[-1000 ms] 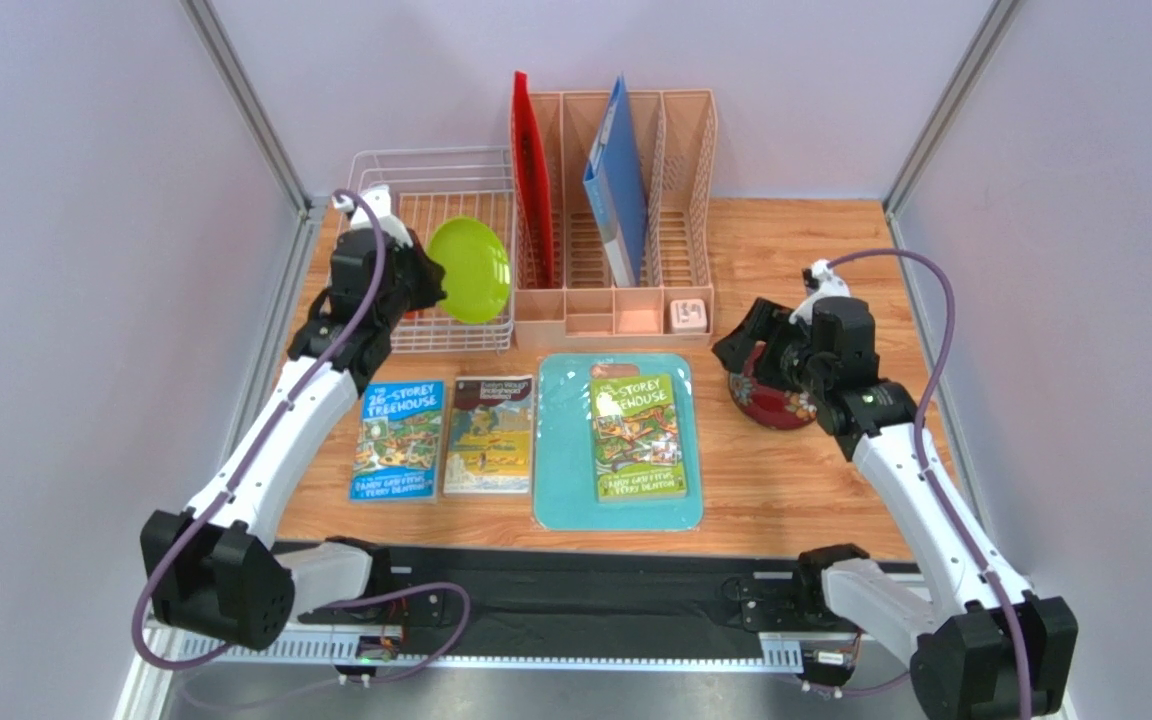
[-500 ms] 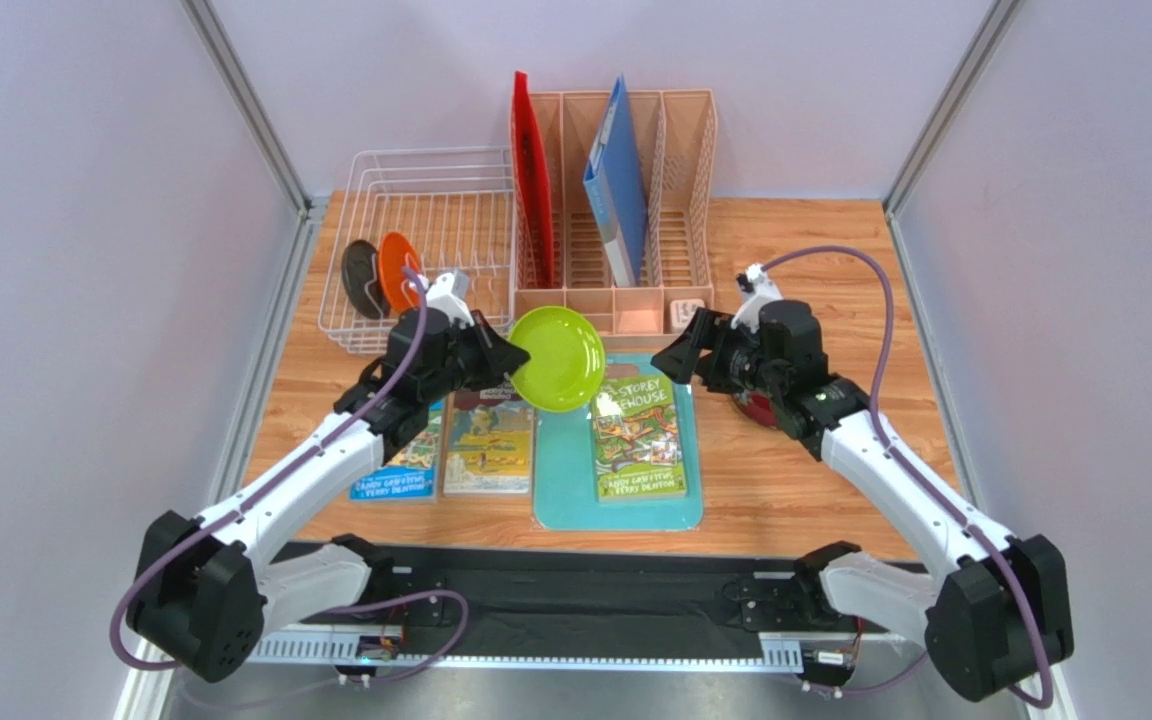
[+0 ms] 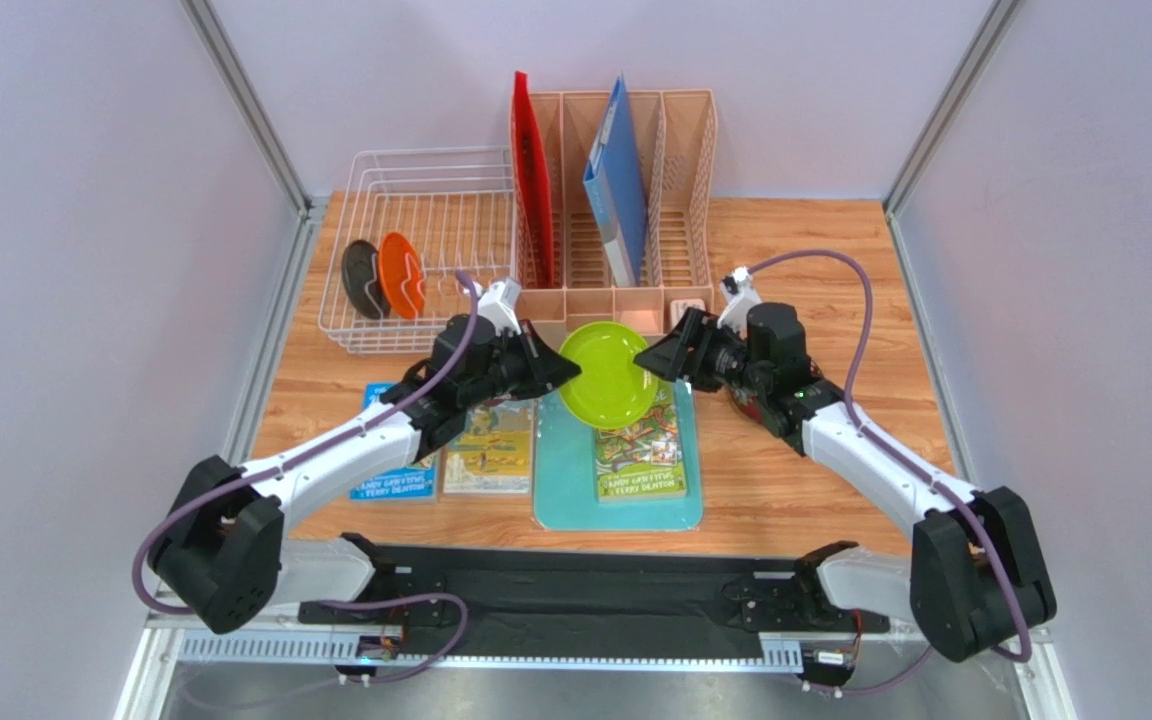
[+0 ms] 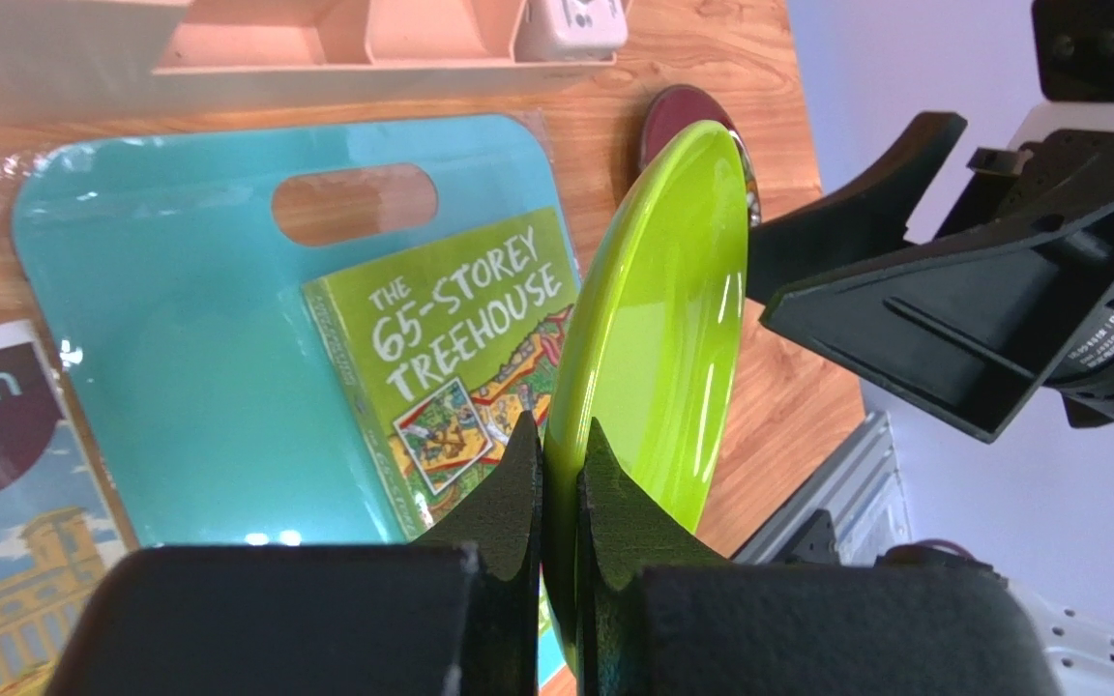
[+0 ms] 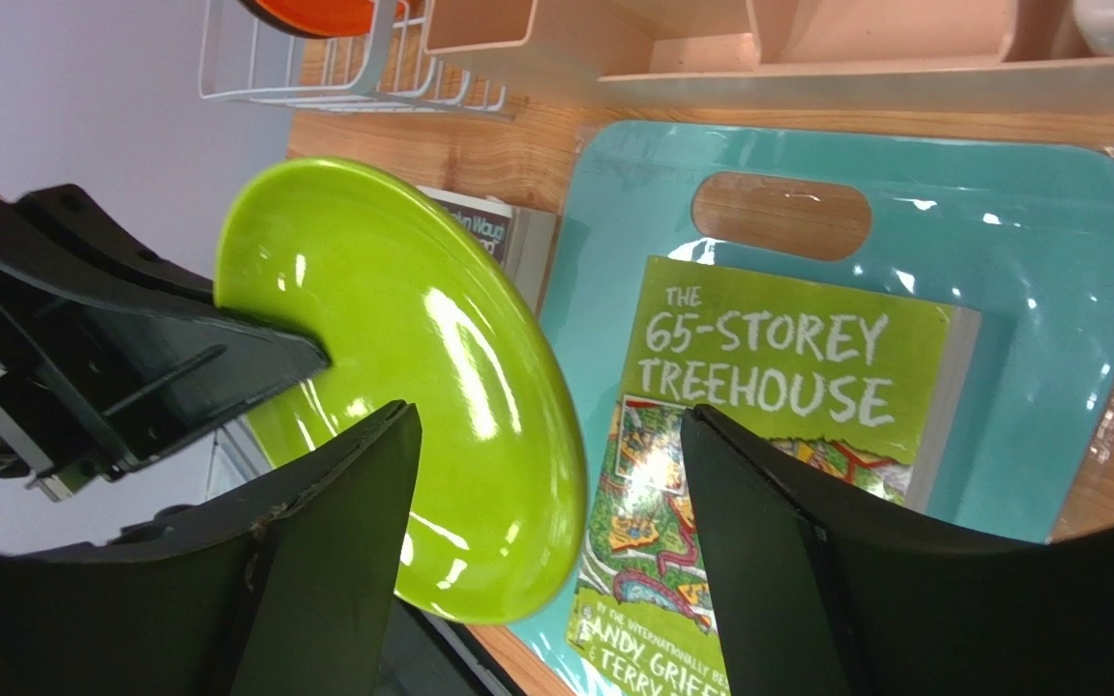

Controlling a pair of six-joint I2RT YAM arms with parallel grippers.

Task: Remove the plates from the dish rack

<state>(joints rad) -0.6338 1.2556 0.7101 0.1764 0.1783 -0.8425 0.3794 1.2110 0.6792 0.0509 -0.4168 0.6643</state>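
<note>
Above the wooden bench (image 3: 793,240), the lime green plate (image 3: 606,374) hangs over a teal cutting board (image 3: 567,480), pinched by its left rim in the left claw (image 3: 549,372). Its free rim points at the right claw (image 3: 657,360), which is spread wide around it, so a handover looks likely; that claw need only close on it. An orange plate (image 3: 399,275) and a dark plate (image 3: 363,281) stand in the white rack (image 3: 417,180), back left.
</note>
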